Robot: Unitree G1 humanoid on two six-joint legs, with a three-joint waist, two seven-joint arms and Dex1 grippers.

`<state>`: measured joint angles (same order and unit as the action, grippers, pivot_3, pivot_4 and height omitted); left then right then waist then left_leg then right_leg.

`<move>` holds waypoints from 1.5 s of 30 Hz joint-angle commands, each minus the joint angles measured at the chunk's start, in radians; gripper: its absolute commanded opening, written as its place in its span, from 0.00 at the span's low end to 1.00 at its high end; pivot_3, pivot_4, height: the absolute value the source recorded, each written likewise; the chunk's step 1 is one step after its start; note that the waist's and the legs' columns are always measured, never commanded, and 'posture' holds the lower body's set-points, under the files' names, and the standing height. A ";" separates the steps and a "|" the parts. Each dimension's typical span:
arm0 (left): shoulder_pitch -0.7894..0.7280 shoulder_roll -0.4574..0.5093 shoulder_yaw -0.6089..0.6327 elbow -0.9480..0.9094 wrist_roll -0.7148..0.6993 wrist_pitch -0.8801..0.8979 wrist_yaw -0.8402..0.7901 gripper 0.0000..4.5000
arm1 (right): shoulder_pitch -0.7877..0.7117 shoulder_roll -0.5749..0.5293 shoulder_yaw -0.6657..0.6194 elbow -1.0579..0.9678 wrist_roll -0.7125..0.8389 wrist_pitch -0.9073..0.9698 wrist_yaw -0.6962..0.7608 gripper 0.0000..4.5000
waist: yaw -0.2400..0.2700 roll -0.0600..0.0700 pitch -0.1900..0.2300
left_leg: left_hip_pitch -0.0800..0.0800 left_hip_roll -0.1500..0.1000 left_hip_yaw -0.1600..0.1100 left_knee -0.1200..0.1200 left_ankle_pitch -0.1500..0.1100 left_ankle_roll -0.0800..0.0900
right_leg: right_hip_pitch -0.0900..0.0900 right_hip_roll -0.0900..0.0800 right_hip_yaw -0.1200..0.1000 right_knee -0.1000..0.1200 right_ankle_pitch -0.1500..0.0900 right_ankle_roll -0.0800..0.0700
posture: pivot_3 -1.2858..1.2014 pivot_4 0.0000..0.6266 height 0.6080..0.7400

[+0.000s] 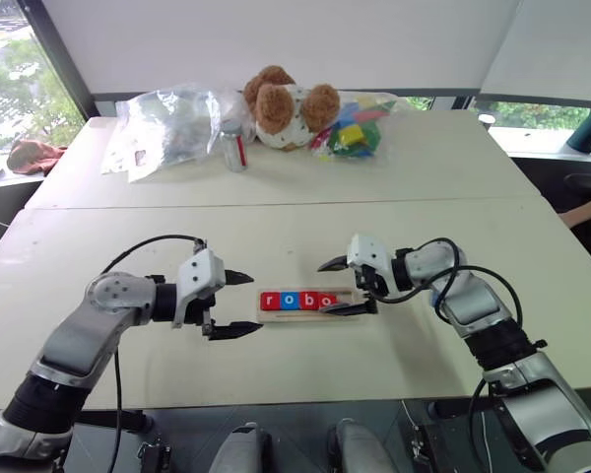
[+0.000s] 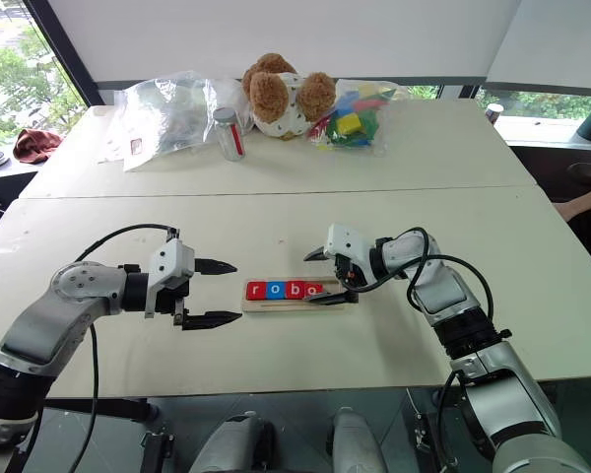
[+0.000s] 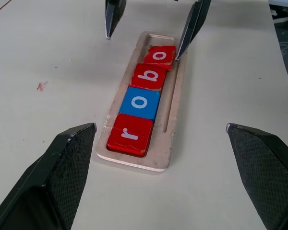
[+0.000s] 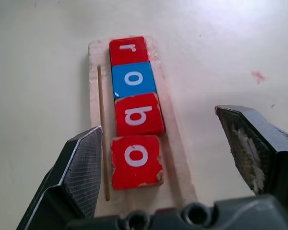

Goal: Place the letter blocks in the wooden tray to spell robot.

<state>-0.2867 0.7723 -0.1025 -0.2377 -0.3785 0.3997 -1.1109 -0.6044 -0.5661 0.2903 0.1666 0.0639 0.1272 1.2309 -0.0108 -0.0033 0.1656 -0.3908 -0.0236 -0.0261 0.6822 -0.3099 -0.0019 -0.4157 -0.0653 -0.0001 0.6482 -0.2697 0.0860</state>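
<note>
The wooden tray (image 1: 347, 296) lies on the table in front of me, between both grippers. Several letter blocks sit in it in a row: a red r (image 4: 128, 50), a blue o (image 4: 133, 79), a red b (image 4: 138, 115) and a red o (image 4: 136, 160), the last slightly askew. My right gripper (image 1: 337, 286) is open at the tray's right end, one finger on each side of the red o, gripping nothing. My left gripper (image 1: 246, 304) stands open just off the tray's left end, level with the r (image 3: 130, 135), and empty.
At the table's far side sit a teddy bear (image 1: 281, 103), a bag of coloured toy blocks (image 1: 353, 128), a clear plastic bag (image 1: 167, 123) and a small jar (image 1: 234, 148). A person's arm (image 1: 586, 209) shows at the right edge.
</note>
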 commanded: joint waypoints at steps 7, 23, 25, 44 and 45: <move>-0.031 -0.014 -0.001 0.010 0.014 -0.036 -0.012 1.00 | 0.040 -0.029 -0.009 -0.047 -0.005 -0.018 -0.009 0.92 | -0.001 0.000 0.000 | 0.000 0.000 0.000 0.000 0.000 0.000 | 0.000 0.000 0.000 0.000 0.000 0.000 | 0.52 0.24 1.00; -0.026 -0.032 -0.002 0.006 0.024 -0.032 -0.005 1.00 | -0.008 -0.012 -0.004 0.055 -0.049 -0.095 -0.041 0.92 | -0.001 0.000 0.000 | 0.000 0.000 0.000 0.000 0.000 0.000 | 0.000 0.000 0.000 0.000 0.000 0.000 | 0.52 0.24 1.00; -0.026 -0.034 -0.002 0.006 0.024 -0.032 -0.004 1.00 | -0.008 -0.012 -0.004 0.057 -0.051 -0.099 -0.043 0.92 | -0.001 0.000 0.000 | 0.000 0.000 0.000 0.000 0.000 0.000 | 0.000 0.000 0.000 0.000 0.000 0.000 | 0.52 0.24 1.00; -0.051 -0.057 0.013 -0.019 -0.007 -0.001 -0.003 1.00 | 0.080 -0.081 -0.141 -0.228 0.039 0.107 -0.110 0.92 | 0.004 0.000 0.000 | -0.001 0.000 0.000 0.000 0.000 0.000 | -0.001 0.000 0.000 0.000 0.000 0.000 | 0.52 0.24 1.00; -0.051 -0.059 0.016 -0.030 -0.016 0.007 -0.001 1.00 | 0.102 -0.086 -0.189 -0.296 0.069 0.193 -0.149 0.92 | 0.005 0.000 0.000 | -0.001 0.000 0.000 0.000 0.000 0.000 | -0.001 0.000 0.000 0.000 0.000 0.000 | 0.52 0.24 1.00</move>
<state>-0.3244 0.7156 -0.1106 -0.2185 -0.3641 0.3976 -1.1149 -0.5116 -0.6359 0.1929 -0.0124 0.0739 0.2160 1.1322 -0.0058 -0.0032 0.1656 -0.3920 -0.0238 -0.0263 0.6824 -0.3097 -0.0023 -0.4163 -0.0657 -0.0001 0.6483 -0.2697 0.0861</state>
